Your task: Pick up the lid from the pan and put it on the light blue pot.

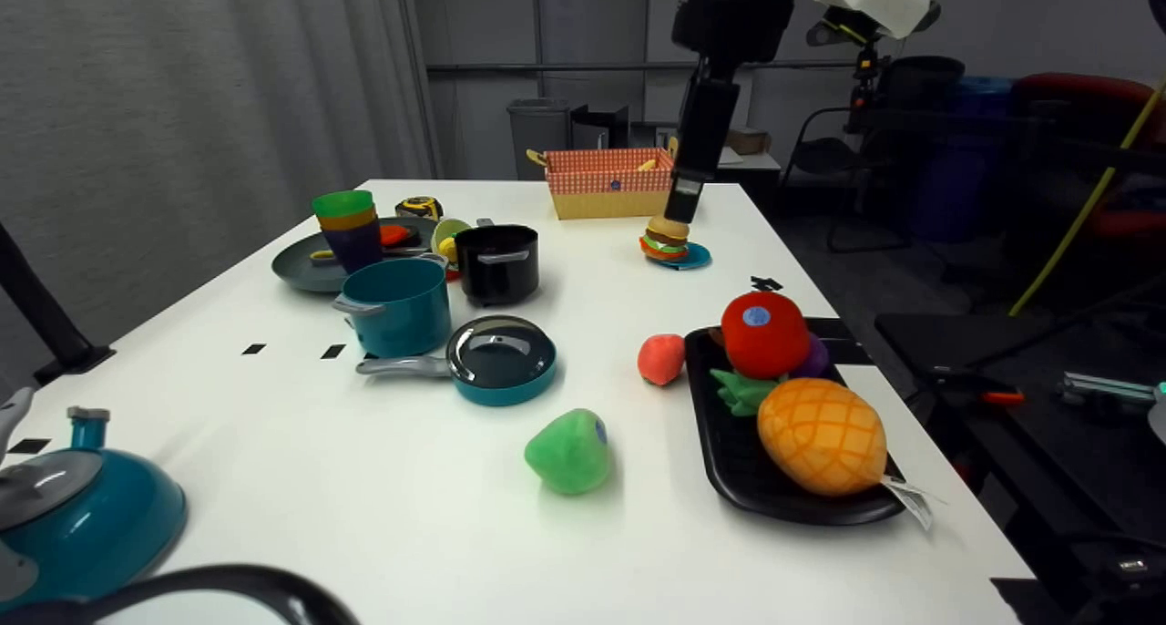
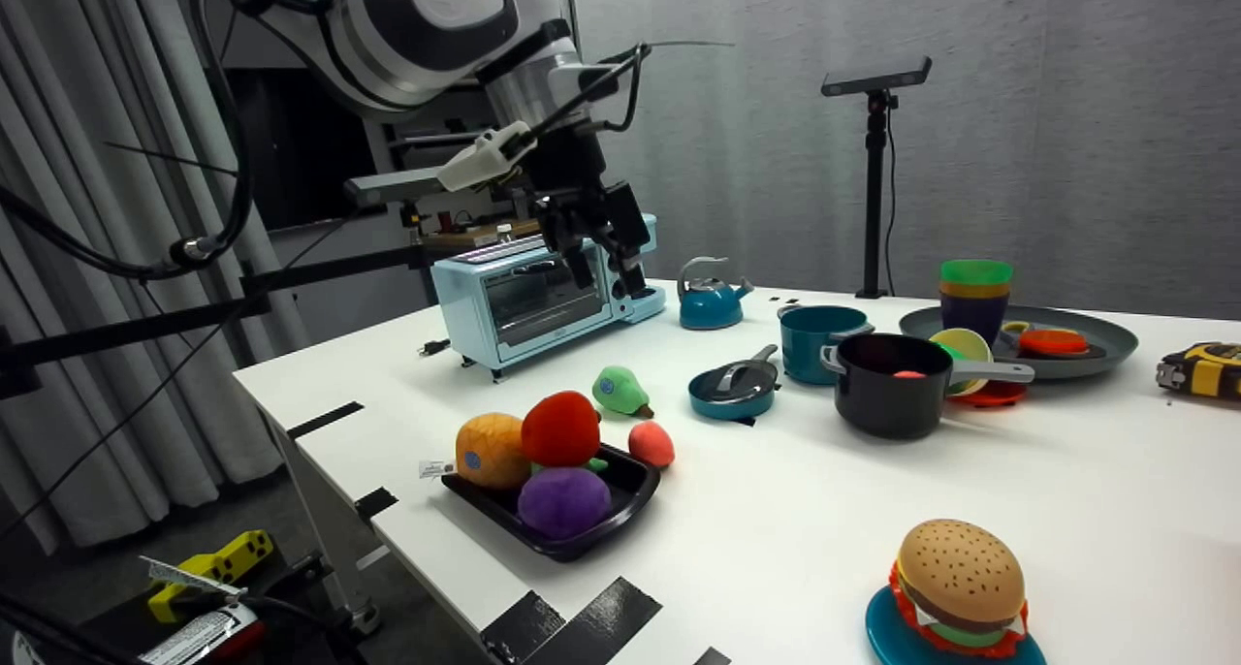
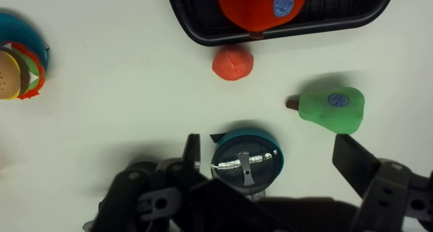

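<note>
The dark lid (image 1: 501, 347) with its grey centre grip lies on the small teal pan (image 1: 506, 394). Lid (image 2: 753, 382) and pan (image 2: 732, 411) also show in an exterior view, and lid (image 3: 231, 154) and pan (image 3: 248, 132) in the wrist view. The light blue pot (image 1: 401, 313) stands open beside the pan; it also shows in an exterior view (image 2: 807, 347). In the wrist view my gripper hides most or all of it. My gripper (image 3: 267, 136) is open and empty, well above the table (image 2: 608, 282), with the lid between its fingers in the wrist view, nearer the left finger.
A black pot (image 2: 890, 394) stands close beside the light blue pot. A green pear (image 1: 569, 452), a pink fruit (image 1: 661, 359) and a black tray (image 1: 729, 466) of plush food lie near the pan. A kettle (image 2: 711, 306), toaster oven (image 2: 543, 306) and burger (image 2: 960, 578) are farther off.
</note>
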{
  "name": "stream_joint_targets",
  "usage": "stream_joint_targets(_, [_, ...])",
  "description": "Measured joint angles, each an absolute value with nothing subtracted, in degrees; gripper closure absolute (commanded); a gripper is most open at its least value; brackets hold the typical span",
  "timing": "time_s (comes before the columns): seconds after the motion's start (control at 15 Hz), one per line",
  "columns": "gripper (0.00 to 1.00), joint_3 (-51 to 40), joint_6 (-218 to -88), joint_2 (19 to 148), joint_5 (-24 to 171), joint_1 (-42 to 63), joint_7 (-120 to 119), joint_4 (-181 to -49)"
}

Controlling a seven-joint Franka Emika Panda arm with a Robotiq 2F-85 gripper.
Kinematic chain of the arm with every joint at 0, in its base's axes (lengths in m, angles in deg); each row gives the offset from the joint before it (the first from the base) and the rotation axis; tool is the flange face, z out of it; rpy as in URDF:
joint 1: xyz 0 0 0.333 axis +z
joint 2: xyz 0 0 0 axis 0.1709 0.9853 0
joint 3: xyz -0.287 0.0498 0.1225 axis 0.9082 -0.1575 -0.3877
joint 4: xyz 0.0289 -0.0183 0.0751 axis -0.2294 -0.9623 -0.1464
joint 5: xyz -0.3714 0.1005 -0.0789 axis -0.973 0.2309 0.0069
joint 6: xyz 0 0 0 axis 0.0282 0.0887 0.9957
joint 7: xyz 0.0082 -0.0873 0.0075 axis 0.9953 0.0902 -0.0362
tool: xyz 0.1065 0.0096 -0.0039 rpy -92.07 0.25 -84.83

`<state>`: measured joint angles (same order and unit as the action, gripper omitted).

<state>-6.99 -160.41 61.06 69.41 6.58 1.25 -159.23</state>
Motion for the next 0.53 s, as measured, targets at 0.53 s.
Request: stream_joint_targets(0.53, [0.00, -7.23, -160.42, 61.79, 69.03, 6.59, 1.68, -158.88])
